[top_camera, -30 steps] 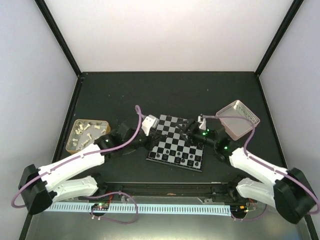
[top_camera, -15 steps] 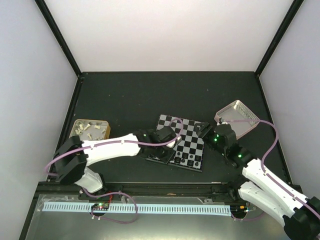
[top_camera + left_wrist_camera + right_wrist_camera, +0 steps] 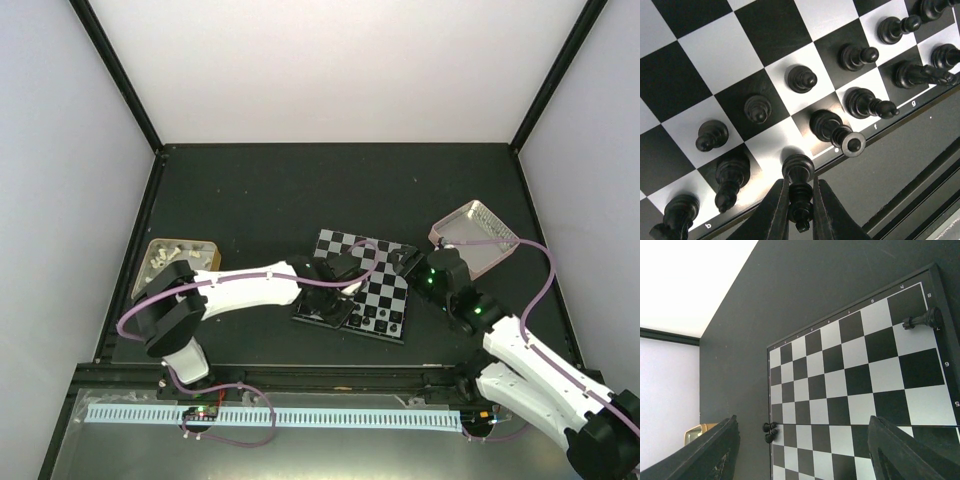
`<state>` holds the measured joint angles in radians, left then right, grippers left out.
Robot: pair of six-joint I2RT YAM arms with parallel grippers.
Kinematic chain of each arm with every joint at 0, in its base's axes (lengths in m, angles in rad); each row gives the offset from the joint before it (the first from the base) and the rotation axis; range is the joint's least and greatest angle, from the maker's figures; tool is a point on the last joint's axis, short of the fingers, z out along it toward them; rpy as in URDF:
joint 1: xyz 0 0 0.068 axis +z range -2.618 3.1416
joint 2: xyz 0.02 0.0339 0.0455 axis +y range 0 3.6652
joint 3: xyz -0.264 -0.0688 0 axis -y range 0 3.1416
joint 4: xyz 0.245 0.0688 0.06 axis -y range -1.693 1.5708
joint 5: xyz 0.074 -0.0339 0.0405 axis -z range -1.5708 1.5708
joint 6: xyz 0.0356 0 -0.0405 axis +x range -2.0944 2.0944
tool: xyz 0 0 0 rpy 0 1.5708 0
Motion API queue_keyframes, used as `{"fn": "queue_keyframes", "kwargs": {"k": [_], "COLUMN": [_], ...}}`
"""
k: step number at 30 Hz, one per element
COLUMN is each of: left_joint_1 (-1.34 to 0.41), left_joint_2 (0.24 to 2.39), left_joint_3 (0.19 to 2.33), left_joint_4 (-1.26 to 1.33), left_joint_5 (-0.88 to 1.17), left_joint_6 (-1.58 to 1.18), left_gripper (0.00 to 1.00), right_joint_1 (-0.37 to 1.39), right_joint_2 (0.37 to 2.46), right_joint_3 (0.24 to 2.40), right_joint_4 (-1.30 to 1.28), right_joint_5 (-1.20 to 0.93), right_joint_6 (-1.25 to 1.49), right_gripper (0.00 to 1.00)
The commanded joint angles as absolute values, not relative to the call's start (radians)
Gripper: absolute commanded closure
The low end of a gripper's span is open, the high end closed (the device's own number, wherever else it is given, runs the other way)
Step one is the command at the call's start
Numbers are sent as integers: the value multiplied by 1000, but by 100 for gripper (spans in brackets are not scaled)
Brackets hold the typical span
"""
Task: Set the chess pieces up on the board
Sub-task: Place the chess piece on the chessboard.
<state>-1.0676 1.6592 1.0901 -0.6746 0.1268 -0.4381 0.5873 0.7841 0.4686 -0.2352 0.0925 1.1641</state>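
Note:
The board lies mid-table, checked black and silver. Several black chess pieces stand in two rows along its near edge. My left gripper hangs over that edge. In the left wrist view my left gripper is shut on the upper part of one black piece, whose base rests on a pale edge square of the board. My right gripper is at the board's right side, open. The right wrist view shows its fingers spread wide above the board, nothing between them.
A pink-rimmed metal tray sits right of the board, behind my right arm. A tan tray with pale pieces sits at the left. One black piece lies on its side alone on the far ranks, and two small dark pieces sit at the board's edge.
My left arm has swung right from beside the board to over its near edge. My right gripper has drawn back to the board's right side.

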Motion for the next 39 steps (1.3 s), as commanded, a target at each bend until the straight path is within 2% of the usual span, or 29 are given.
{"fn": "queue_keyframes", "kwargs": {"k": [1, 17, 29, 39], "left_joint_1": [-1068, -1068, -1068, -1068], "left_joint_2": [1693, 1737, 1732, 1726], "left_joint_3": [1154, 1187, 1198, 1203], "left_joint_4": [-700, -736, -758, -731], "left_joint_5": [95, 63, 63, 100], "left_joint_6": [-427, -425, -415, -417], "left_gripper": [93, 87, 87, 77], "right_joint_1": [580, 579, 579, 578], "right_joint_2": [788, 799, 794, 790], "right_joint_3": [456, 446, 443, 442], "right_joint_4": [-232, -222, -221, -223], "right_joint_5": [112, 91, 86, 83], "right_joint_6": [1149, 1153, 1156, 1150], "right_gripper": [29, 29, 29, 29]}}
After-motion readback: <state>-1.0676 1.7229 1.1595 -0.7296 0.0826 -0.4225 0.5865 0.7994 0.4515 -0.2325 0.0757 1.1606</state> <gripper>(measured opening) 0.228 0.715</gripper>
